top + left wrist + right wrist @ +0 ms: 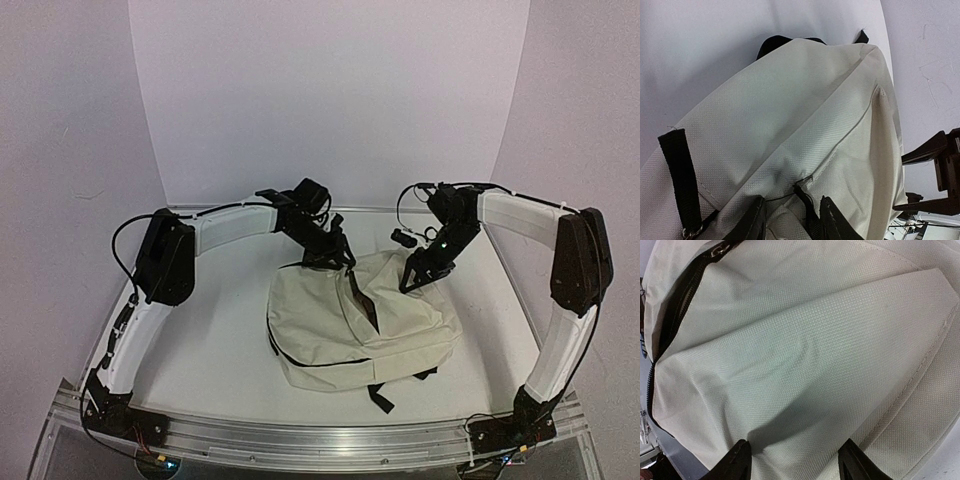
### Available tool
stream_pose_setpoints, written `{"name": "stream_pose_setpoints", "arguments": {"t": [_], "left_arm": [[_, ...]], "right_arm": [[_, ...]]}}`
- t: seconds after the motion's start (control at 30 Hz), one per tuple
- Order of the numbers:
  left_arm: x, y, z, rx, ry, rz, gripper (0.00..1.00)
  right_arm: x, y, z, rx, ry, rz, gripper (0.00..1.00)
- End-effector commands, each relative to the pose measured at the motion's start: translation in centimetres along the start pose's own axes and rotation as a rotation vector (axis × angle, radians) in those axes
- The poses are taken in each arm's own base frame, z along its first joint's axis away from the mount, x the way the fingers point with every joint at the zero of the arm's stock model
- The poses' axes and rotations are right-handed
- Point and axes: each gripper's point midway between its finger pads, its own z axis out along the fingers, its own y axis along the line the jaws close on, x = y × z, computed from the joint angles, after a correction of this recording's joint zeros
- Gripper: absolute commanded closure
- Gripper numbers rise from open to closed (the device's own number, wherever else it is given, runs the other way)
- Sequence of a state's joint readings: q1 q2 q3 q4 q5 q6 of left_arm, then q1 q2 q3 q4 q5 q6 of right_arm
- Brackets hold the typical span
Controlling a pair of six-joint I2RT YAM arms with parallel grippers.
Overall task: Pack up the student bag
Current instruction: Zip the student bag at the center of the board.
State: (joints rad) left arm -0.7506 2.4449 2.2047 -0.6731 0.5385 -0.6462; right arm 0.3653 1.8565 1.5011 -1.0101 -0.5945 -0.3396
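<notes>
The student bag (360, 320), cream with black zippers, lies flat in the middle of the table, and a dark zipper slit (365, 300) runs down from its far edge. My left gripper (335, 252) is at the far end of that slit. In the left wrist view it (792, 222) is closed on a bunched fold of bag fabric (790, 125) with the black zipper end (807, 200) in it. My right gripper (415, 280) rests on the bag's far right part. Its jaws (795, 462) stand wide apart, pressed onto flat fabric (805, 355), gripping nothing.
Black straps (380, 397) stick out from under the bag's near edge. A black loop strap (680, 175) hangs at the bag's top. The open zipper (675, 305) curves along the left of the right wrist view. A metal rail (320, 440) borders the near edge.
</notes>
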Motion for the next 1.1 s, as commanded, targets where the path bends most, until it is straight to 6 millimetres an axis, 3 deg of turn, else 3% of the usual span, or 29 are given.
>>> {"name": "stream_pose_setpoints", "arguments": {"t": [0.0,0.27,0.47,0.6,0.73,0.87,1.07], "left_arm": [[0.9,-0.8,0.8,0.003,0.035,0.03,0.62],[0.5,-3.1,0.5,0.036,0.018,0.118,0.61],[0.7,-3.1,0.5,0.023,0.021,0.126,0.72],[0.6,-2.5,0.2,-0.012,0.013,0.117,0.85],[-1.0,-2.8,-1.9,0.003,-0.058,0.102,0.99],[-2.8,-5.7,-4.8,0.087,-0.154,0.157,1.0],[-3.3,-8.2,-7.7,0.132,-0.222,0.223,1.0]], "right_arm": [[-0.3,0.5,0.3,-0.022,-0.012,-0.01,0.41],[-0.5,0.7,0.4,-0.021,-0.012,-0.011,0.41],[-0.7,0.6,0.4,-0.016,-0.013,-0.009,0.41],[-0.6,0.6,0.3,-0.013,-0.013,-0.008,0.42],[-0.5,0.7,0.3,-0.012,-0.012,-0.009,0.41],[-0.9,0.8,-0.5,0.006,-0.023,-0.031,0.41],[-2.4,1.3,-2.7,0.029,-0.043,-0.081,0.4]]}}
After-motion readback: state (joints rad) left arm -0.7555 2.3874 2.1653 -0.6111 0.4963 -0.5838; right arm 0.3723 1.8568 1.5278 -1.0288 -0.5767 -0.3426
